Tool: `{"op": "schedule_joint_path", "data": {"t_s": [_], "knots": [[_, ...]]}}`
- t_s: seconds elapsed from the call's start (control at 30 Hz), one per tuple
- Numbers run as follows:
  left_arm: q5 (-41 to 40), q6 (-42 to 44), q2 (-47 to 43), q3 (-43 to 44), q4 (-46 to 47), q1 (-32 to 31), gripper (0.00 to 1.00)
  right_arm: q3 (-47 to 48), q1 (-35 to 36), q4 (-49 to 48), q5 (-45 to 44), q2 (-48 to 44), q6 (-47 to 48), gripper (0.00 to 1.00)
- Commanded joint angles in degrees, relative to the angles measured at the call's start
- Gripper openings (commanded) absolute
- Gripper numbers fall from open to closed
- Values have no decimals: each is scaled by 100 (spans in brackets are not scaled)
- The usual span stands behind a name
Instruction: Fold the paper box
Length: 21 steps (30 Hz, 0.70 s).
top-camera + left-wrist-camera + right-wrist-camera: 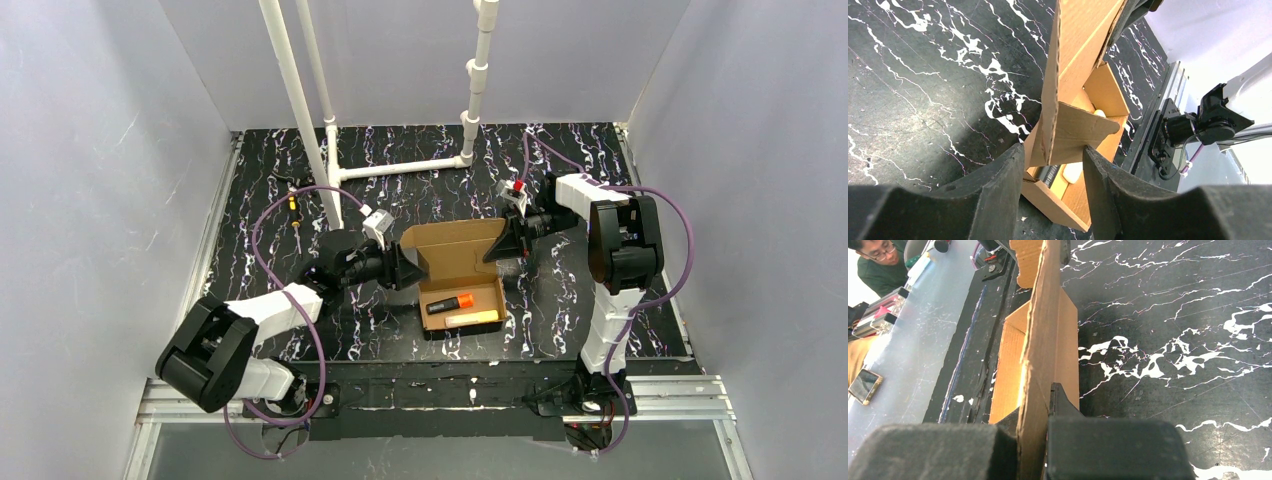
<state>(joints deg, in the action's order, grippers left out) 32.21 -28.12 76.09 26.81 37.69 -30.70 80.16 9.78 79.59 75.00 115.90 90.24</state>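
Nothing here can be read from where I stand. The paper box [460,245] shows only bare brown cardboard, and any marking on the small orange-and-black item [449,303] lying inside it is too small to make out.
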Motion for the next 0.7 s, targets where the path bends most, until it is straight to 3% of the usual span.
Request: {"op": "schedule_joint_path", "data": {"t_s": [0.0,0.37,0.67], "knots": [[-40,81,20,166,195,-33,46,179,33,171,175,69,82,1],[-681,-53,344,174,737,-20,49,163,72,171,209,-31,71,1],[-444,-162,-20,-213,1247,161,66,173,76,179,363,-251,-55,1]]}}
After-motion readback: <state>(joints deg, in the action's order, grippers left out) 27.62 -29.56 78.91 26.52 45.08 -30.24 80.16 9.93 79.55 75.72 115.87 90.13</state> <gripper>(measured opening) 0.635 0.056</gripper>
